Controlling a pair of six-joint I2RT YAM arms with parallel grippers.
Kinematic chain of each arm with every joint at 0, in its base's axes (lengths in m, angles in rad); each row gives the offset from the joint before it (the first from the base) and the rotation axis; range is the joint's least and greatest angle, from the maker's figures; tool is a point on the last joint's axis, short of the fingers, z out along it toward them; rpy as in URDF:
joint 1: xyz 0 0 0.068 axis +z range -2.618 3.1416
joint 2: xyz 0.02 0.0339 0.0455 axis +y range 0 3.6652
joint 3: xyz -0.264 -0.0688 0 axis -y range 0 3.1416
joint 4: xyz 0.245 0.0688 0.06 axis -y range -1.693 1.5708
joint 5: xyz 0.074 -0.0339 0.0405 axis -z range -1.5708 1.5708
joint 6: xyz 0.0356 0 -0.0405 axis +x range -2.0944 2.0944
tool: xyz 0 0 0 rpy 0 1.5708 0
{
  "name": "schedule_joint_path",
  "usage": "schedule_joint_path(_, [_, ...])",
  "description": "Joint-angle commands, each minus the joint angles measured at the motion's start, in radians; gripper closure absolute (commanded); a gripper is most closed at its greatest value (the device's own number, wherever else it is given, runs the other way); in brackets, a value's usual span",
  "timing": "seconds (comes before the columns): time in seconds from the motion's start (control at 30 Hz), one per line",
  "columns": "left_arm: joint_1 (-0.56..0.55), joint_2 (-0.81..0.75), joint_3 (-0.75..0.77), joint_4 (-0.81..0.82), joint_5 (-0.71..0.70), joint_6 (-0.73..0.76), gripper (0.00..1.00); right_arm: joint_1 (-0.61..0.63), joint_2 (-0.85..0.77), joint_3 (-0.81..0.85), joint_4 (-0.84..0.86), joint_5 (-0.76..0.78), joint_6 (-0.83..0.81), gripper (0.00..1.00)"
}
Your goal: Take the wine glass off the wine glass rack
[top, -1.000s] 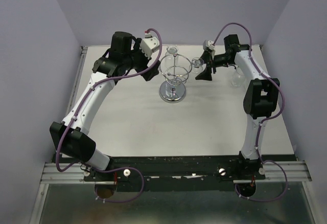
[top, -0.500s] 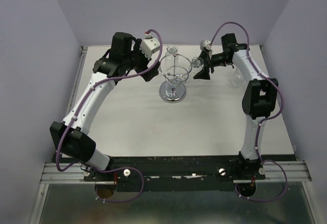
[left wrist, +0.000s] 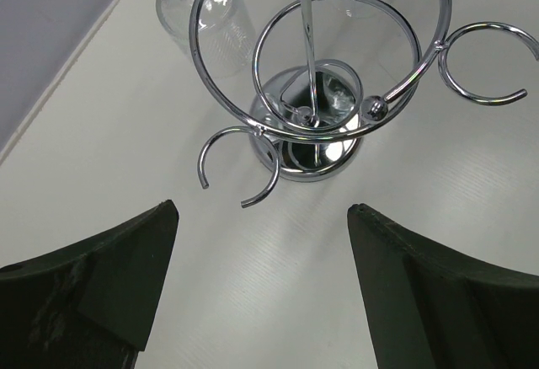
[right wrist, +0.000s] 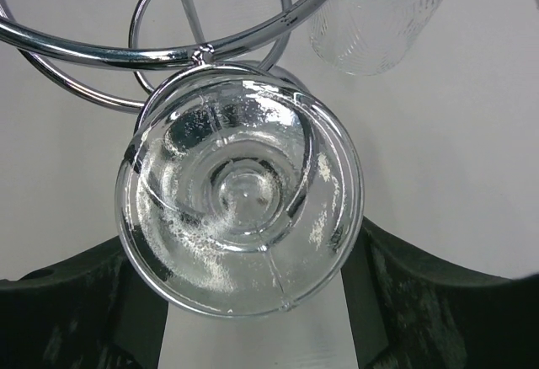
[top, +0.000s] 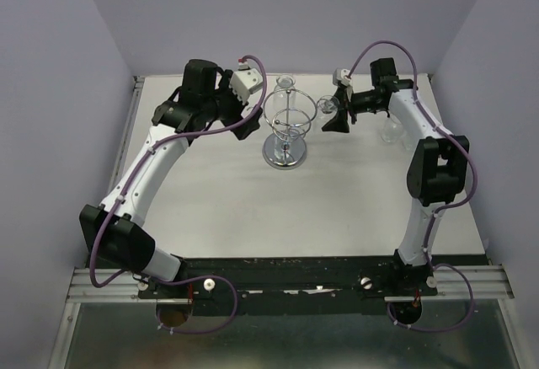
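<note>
The wine glass rack (top: 286, 125), a chrome wire stand with a disc base, post, big ring and small loops, stands at the table's middle back. A clear wine glass (top: 324, 103) hangs in its right loop. In the right wrist view the glass (right wrist: 240, 226) is seen end on, against the big ring (right wrist: 101, 49). My right gripper (top: 335, 120) has closed on the glass, with a finger on each side. My left gripper (top: 246, 122) is open and empty just left of the rack (left wrist: 312, 133), as its own view shows (left wrist: 261, 211).
A clear ribbed glass (top: 285, 85) hangs in the rack's back loop, also in the left wrist view (left wrist: 206, 11) and the right wrist view (right wrist: 383, 15). Another clear glass (top: 389, 129) stands at the right, behind my right forearm. Walls close the table's back and sides.
The right arm's elbow has swung a little to the right and its wrist has turned; the gripper stays at the glass. The left arm has drifted slightly toward the front.
</note>
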Motion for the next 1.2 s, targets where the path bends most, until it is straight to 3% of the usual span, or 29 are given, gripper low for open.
schedule_joint_path(0.0, [-0.003,-0.040,-0.025,0.039,0.003,0.017,0.01,-0.012,-0.060,-0.029,0.127,0.058,0.117,0.52])
schedule_joint_path(0.23, [-0.006,-0.044,-0.031,0.028,0.012,0.025,0.01,-0.015,-0.090,-0.070,0.228,0.061,0.239,0.89])
schedule_joint_path(0.33, [-0.008,-0.044,-0.031,0.029,0.015,0.028,0.01,-0.015,-0.104,-0.097,0.272,0.080,0.281,0.99])
schedule_joint_path(0.73, [-0.011,-0.056,-0.056,0.045,0.017,0.013,0.01,-0.029,-0.139,-0.121,0.385,0.106,0.364,0.99])
schedule_joint_path(1.17, [-0.011,-0.052,-0.059,0.063,0.023,0.014,0.01,-0.036,-0.152,-0.130,0.388,0.152,0.373,0.99])
